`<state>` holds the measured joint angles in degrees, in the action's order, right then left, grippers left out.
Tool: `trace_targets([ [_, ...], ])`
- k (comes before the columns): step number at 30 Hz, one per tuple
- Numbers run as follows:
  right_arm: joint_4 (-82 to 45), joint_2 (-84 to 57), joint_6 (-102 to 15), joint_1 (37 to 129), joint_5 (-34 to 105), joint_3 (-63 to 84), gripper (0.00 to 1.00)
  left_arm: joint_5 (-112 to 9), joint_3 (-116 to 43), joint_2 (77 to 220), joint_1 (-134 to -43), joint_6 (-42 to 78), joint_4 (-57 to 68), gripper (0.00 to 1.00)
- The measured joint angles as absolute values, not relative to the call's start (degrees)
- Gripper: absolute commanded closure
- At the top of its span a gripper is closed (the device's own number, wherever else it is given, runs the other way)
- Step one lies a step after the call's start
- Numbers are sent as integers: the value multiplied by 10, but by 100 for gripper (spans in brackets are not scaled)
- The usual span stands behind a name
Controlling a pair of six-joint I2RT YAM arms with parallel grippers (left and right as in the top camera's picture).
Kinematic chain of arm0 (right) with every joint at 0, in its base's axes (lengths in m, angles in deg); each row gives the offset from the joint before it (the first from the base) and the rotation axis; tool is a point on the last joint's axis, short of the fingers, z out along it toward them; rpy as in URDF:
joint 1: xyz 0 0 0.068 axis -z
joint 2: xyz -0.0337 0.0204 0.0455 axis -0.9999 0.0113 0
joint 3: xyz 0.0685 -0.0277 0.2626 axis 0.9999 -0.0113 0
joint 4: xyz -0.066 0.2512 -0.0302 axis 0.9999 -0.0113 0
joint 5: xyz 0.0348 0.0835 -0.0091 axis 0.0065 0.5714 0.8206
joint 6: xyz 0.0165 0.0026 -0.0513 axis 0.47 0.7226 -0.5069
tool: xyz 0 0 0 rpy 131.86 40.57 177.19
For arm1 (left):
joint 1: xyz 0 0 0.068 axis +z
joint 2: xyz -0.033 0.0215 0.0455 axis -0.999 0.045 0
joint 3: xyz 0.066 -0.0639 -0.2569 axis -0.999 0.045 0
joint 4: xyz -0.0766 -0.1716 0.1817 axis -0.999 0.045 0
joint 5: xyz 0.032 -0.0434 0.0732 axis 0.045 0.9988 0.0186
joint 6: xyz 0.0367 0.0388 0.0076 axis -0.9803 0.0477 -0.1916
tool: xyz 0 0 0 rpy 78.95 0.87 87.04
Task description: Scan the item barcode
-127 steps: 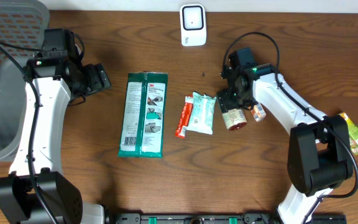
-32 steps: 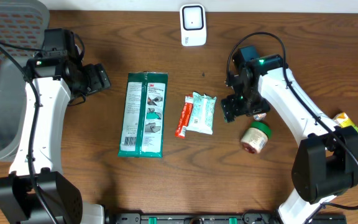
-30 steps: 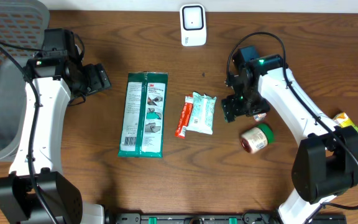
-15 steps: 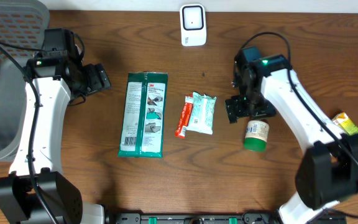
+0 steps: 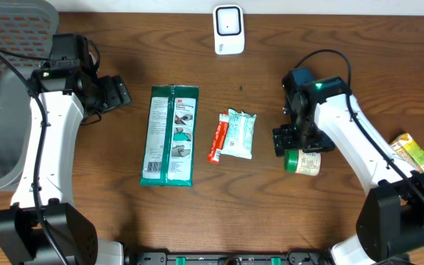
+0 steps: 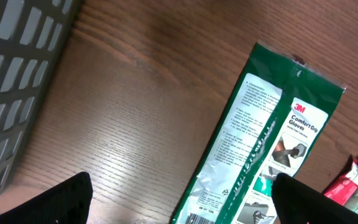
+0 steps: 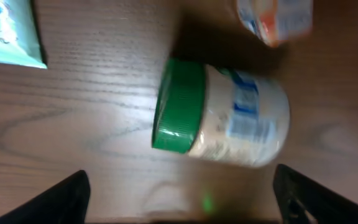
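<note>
Grey mesh bin (image 5: pixel 2 96): far left, beside the worktop (image 5: pixel 109 213).
Left hand (image 5: pixel 121 93): fingers spread wide, holding nothing, near the bin.
Green glove pack (image 5: pixel 169 136): lying flat, left of centre.
Red sachet (image 5: pixel 216 140): just beside the pale teal packet (image 5: pixel 240 134).
White scanner (image 5: pixel 228 29): back edge, centre.
Right hand (image 5: pixel 298 141): fingers apart, just over the jar (image 5: pixel 305 163), not clamped on it.
Jar: on its side, green lid leftward, right of the teal packet.
Yellow-green packet (image 5: pixel 417 156): far right.
</note>
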<state>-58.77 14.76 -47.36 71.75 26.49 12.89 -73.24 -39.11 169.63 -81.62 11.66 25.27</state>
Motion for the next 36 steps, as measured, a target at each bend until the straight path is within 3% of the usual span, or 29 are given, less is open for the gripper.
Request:
trace_targets([
  [3, -566, 148, -524, 705, 269, 129, 9, -732, -391, 1696, -816, 117, 253, 8],
  [9, -532, 148, -630, 661, 258, 129, 8, -732, -391, 1696, -816, 117, 253, 8],
  [17, -499, 148, -655, 662, 189, 128, 11, -732, -391, 1696, -816, 117, 253, 7],
  [25, -495, 148, -577, 665, 179, 116, 15, -732, -391, 1696, -816, 117, 253, 8],
  [27, -495, 148, -541, 667, 180, 103, 14, -732, -391, 1696, -816, 117, 253, 8],
  [31, -494, 148, -466, 670, 179, 62, 1, -732, -391, 1696, -816, 117, 253, 8],
  [36, -495, 148, -388, 684, 175, 35, 1, -732, -391, 1696, -816, 117, 253, 8],
])
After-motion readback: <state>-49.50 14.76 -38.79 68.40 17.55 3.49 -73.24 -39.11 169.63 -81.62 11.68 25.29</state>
